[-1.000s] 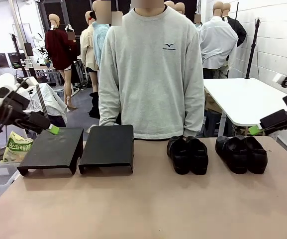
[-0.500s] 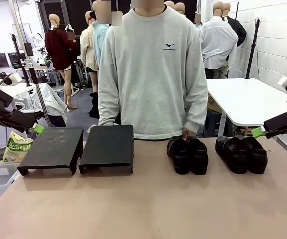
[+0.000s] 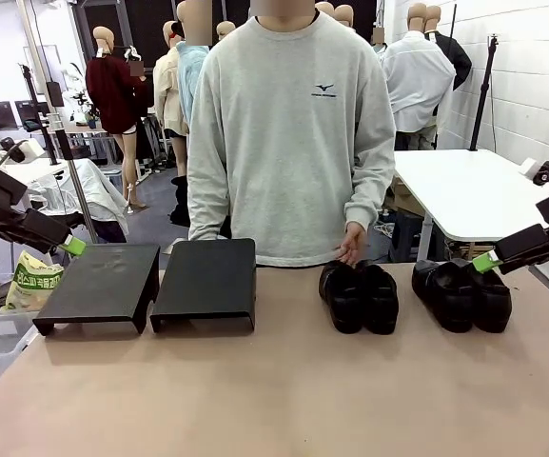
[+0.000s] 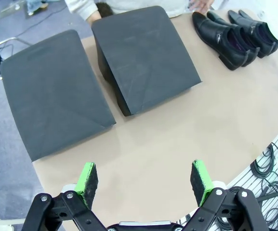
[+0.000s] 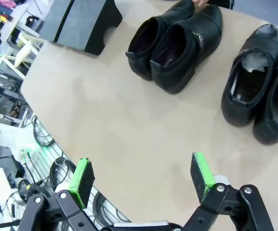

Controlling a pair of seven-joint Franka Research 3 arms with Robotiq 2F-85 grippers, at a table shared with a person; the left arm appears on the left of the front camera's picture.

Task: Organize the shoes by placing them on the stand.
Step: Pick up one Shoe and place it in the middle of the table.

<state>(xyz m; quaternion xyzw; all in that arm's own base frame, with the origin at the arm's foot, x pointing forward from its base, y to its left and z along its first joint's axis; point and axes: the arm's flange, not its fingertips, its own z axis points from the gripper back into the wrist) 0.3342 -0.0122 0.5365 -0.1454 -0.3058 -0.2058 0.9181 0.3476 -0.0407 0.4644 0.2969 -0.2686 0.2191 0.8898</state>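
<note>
Four shoes [image 3: 358,296] sit paired on the table [image 3: 284,381], right half, none on the stands [image 3: 205,282] at left. A person's hand [image 3: 353,245] hovers by the middle pair. The left claw [image 3: 72,246] and right claw [image 3: 486,260] hang spread, empty. First pick looks unstarted: the right claw must drop onto the nearest shoe.

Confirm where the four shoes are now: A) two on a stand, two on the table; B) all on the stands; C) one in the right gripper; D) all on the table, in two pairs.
D: the middle pair and the right pair both sit on the table, right of the stands.
</note>
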